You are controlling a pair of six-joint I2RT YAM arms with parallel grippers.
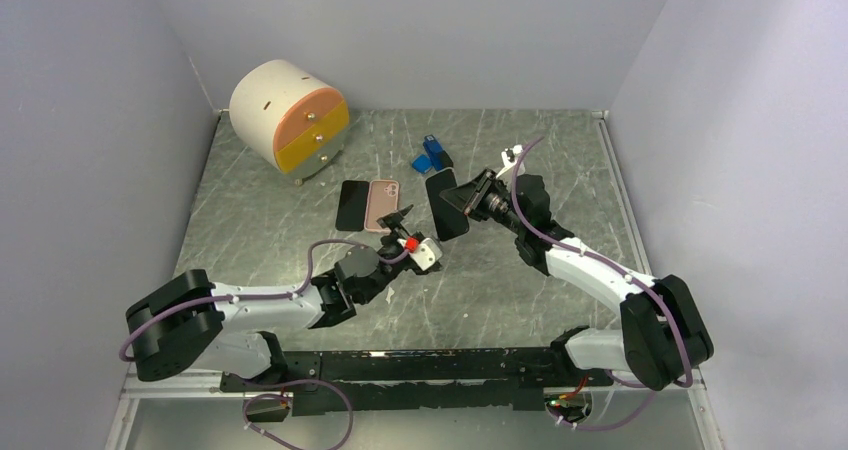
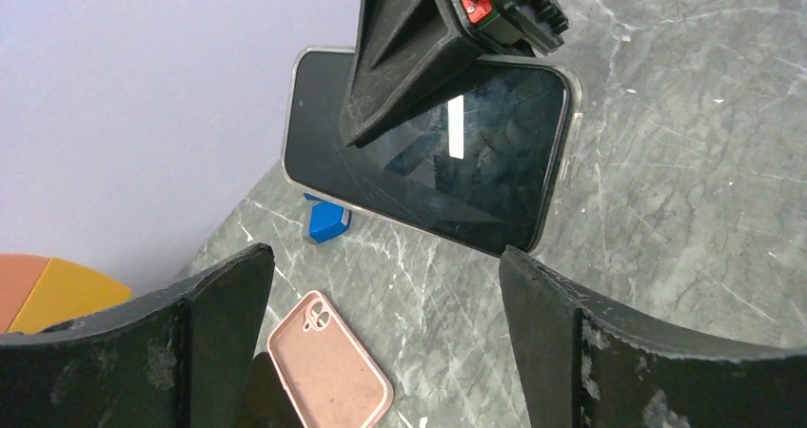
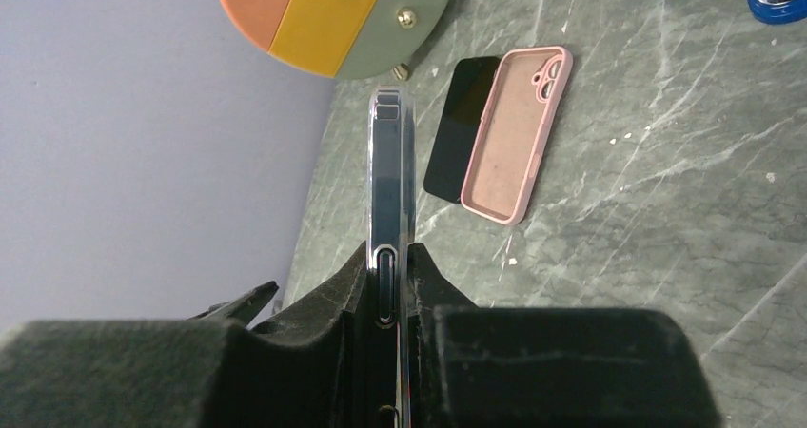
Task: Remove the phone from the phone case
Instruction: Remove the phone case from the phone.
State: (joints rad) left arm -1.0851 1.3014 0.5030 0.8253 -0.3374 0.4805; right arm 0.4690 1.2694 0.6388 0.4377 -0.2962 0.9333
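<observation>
Left gripper (image 2: 385,255) spread wide; cased phone (image 2: 495,162) just ahead of it, not between the fingers.
Your right gripper (image 3: 390,276) pinches the phone edge-on, off the table, screen facing your left fingers. It's probably light and rigid with slick glass, and the clear case (image 2: 569,133) should flex at the rim. Grab a case corner and peel; don't squeeze the screen. Beyond it, the pink case (image 3: 514,133) lies flat.

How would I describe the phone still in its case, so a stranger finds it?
From the round drawer cabinet in the far left corner, look right: the right hand holds a phone off the table. Unlike the bare black phone and empty pink case lying flat, it wears a clear case.
</observation>
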